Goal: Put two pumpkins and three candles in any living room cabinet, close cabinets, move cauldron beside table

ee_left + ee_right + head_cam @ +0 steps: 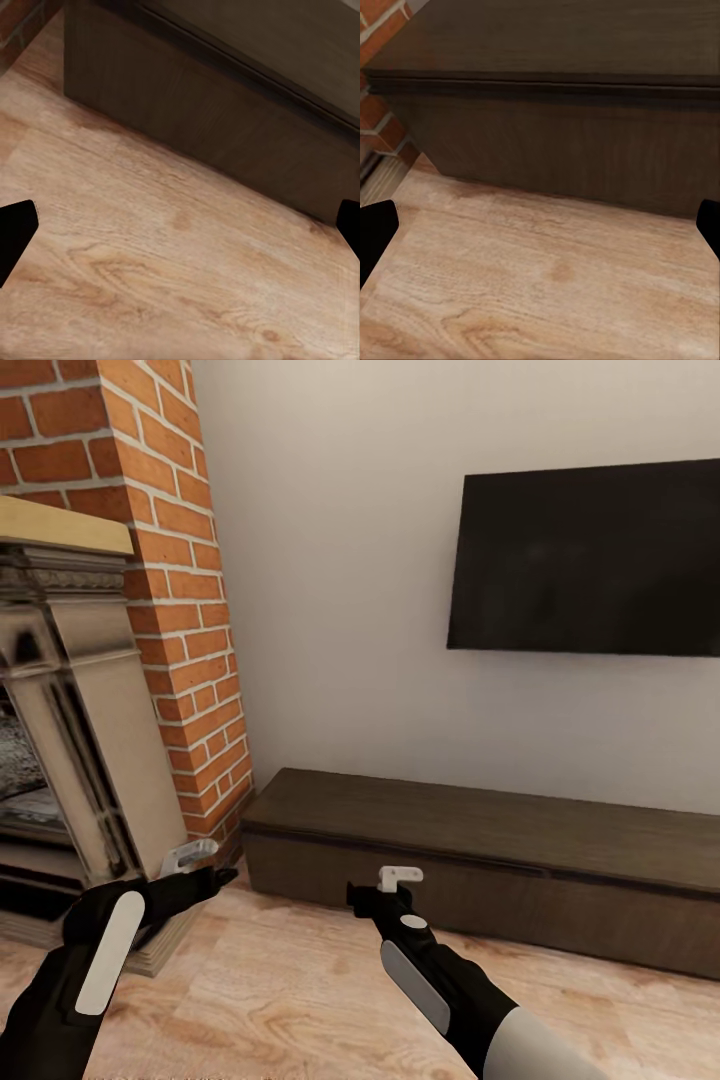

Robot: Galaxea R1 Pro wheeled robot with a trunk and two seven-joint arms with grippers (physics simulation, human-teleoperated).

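Cabinet [480, 850]: shut, right of the fireplace [70, 760]. Left gripper [190, 867] and right gripper [385, 890]: jaws wide, empty, before its front. My risk: handle-less fronts, fingers slipping off.

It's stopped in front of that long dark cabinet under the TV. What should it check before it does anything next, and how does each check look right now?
1. Cabinet straight ahead: ok, against the wall beyond both grippers.
2. Cabinet fronts shut: ok, they look flush in all views.
3. Left gripper empty and open: ok, the fingertips sit wide apart in its wrist view, nothing between.
4. Right gripper empty and open: ok, same.
5. Floor toward the cabinet: ok, bare wood.
6. Fireplace clearance: cannot tell, the left gripper looks close to it.
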